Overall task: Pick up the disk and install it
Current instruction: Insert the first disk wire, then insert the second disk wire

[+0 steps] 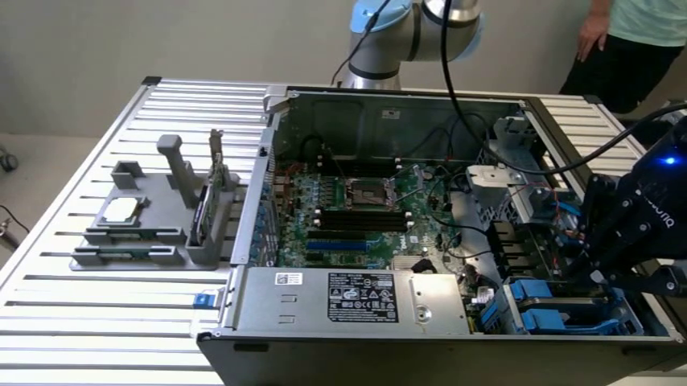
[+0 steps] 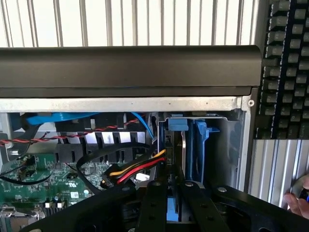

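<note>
The gripper [image 1: 601, 277] hangs low over the drive bay [image 1: 558, 310] at the exterior view's right end of the open computer case [image 1: 376, 104]; in the wrist view the gripper [image 2: 176, 203] has its black fingers [image 2: 152, 208] drawn narrow, above the disk [image 2: 181, 159], which stands on edge in the bay between blue carrier rails [image 2: 200, 145]; the fingers hover above the bay, not gripping the disk; the disk sits against the case's corner wall [image 2: 244, 145], partly down in its slot, with a blue tab [image 2: 177, 123] at its far end; just beside it, a bundle of red, yellow and black wires [image 2: 137, 169] runs toward the bay, and a twisted red and black pair [image 2: 72, 135] crosses above the green motherboard [image 2: 34, 186]; in the exterior view the motherboard [image 1: 355, 213] fills the middle of the case, the power supply [image 1: 359, 297] with its label lies along the near side, and blue carriers [image 1: 536, 297] show in the bay below the gripper; well apart, on the slatted table [image 1: 96, 314] at the exterior view's left, a grey fixture [image 1: 161, 217] holds a small silver chip [image 1: 118, 211] and a dark card [image 1: 201, 213] standing on edge; a person [image 1: 633, 40] stands behind the table at the far right corner.
</note>
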Robot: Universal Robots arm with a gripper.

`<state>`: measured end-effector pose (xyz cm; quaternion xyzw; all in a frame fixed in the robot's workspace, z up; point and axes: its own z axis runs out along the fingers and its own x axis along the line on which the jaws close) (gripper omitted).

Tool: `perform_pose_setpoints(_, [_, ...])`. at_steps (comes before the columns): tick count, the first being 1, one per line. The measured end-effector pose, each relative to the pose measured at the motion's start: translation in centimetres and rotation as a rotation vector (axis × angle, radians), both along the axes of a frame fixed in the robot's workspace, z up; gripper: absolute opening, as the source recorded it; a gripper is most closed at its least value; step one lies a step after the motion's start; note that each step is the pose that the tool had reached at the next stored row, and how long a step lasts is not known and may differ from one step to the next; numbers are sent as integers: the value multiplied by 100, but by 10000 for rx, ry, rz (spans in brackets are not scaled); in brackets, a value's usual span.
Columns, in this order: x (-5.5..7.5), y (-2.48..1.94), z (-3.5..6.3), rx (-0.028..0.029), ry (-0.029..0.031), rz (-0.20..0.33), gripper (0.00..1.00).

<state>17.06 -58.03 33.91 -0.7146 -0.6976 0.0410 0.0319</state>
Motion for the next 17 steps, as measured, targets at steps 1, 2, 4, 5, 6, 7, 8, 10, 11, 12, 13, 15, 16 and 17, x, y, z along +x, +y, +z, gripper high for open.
perform_pose_setpoints(1, [2, 10, 0, -26, 6, -5, 16])
perform_pose_setpoints(2, [6, 17, 0, -54, 13, -11, 16])
perform_pose_setpoints(4, [17, 25, -1, -125, 32, -31, 16])
perform_pose_setpoints(5, [24, 28, -1, -168, 45, -39, 16])
perform_pose_setpoints(6, [31, 31, -1, -217, 59, -46, 16])
perform_pose_setpoints(7, [38, 35, 0, -276, 76, -52, 16])
perform_pose_setpoints(8, [44, 40, -1, -329, 91, -55, 16])
perform_pose_setpoints(10, [46, 54, -1, -418, 110, -61, 16])
perform_pose_setpoints(11, [46, 64, -2, -441, 115, -63, 16])
perform_pose_setpoints(12, [46, 73, -3, -459, 118, -64, 16])
perform_pose_setpoints(13, [47, 80, -4, -475, 124, -66, 16])
perform_pose_setpoints(15, [47, 89, -8, -515, 144, -85, 16])
perform_pose_setpoints(16, [47, 90, -12, -535, 151, -100, 16])
perform_pose_setpoints(17, [47, 93, -15, -559, 157, -110, 16])
